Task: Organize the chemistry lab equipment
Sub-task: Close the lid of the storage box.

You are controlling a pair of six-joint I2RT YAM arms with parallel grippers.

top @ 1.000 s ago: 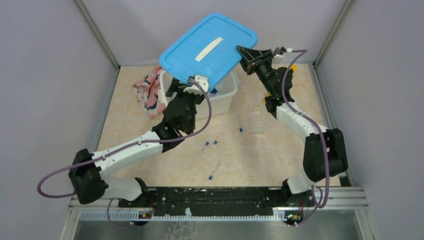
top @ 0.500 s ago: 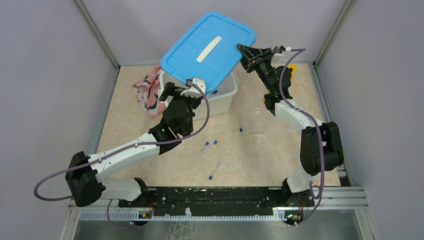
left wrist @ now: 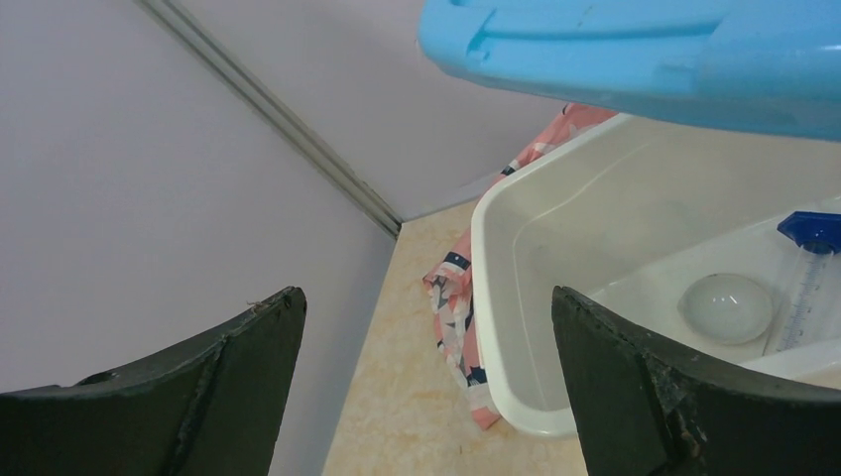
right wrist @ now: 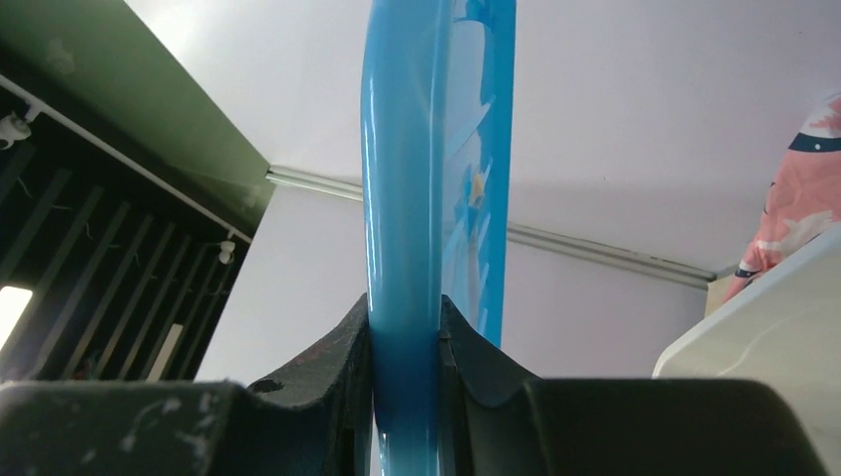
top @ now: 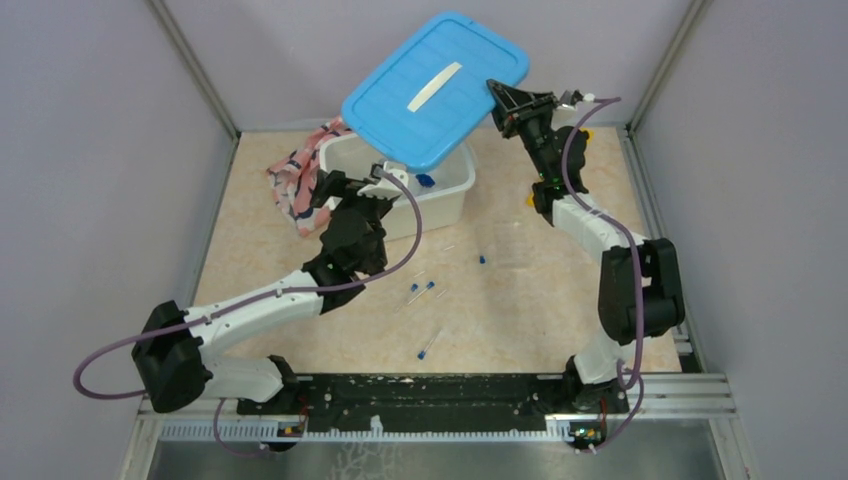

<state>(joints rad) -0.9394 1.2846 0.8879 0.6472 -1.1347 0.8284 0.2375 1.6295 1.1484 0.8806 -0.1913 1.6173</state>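
My right gripper (top: 497,100) is shut on the right edge of the blue lid (top: 436,88) and holds it tilted above the white bin (top: 445,195). In the right wrist view the lid's rim (right wrist: 405,198) is clamped between the fingers of that gripper (right wrist: 405,317). My left gripper (top: 330,185) is open at the bin's left side, holding nothing (left wrist: 426,297). Inside the bin lie a whitish ball (left wrist: 726,307) and a blue-capped tube (left wrist: 808,288). Several more tubes lie on the table (top: 421,292), (top: 481,259), (top: 428,347).
The pink patterned cloth (top: 298,185) is bunched against the bin's left wall and shows by the rim (left wrist: 451,297). Bits of a yellow thing (top: 587,133) show behind the right arm. Grey walls close in the back and both sides.
The lid has swung to the right and back with the right gripper, uncovering more of the bin. The left gripper has opened wider and sunk slightly away from the lid.
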